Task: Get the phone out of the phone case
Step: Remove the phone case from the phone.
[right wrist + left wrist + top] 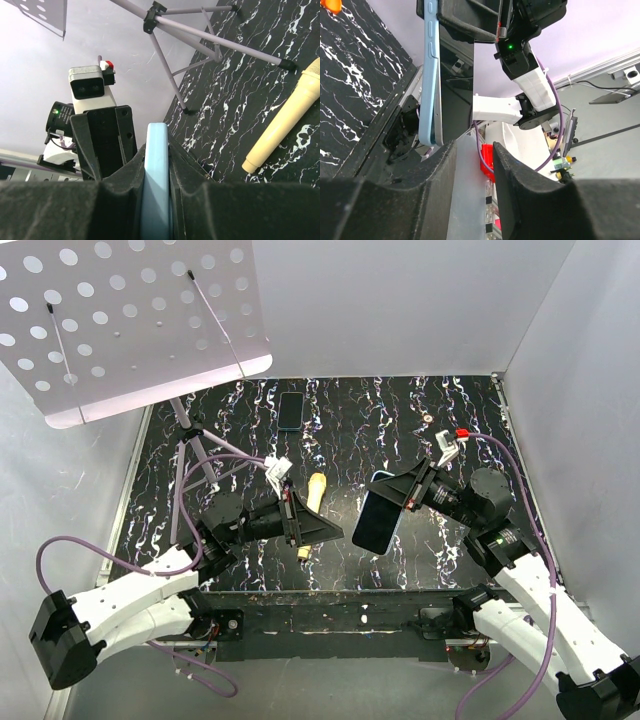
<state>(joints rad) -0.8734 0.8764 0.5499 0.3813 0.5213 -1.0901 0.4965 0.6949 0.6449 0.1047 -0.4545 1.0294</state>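
Note:
The phone in its light blue case (pixel 378 520) hangs tilted above the table, held at its upper end by my right gripper (pixel 398 492), which is shut on it. In the right wrist view the case edge (pixel 156 170) stands clamped between the two pads of the right gripper (pixel 156 150). My left gripper (pixel 338 534) is open and empty, just left of the phone's lower end. In the left wrist view the phone (pixel 431 75) stands edge-on above the left finger (pixel 427 180), outside the gap of the left gripper (pixel 472 167). I cannot tell whether they touch.
A cream microphone (pixel 313 495) lies on the black marbled table (pixel 450 420) between the arms, also in the right wrist view (pixel 287 117). A second dark phone (pixel 291 410) lies at the back. A music stand's tripod (pixel 200 455) and perforated desk (pixel 120 320) fill the left rear.

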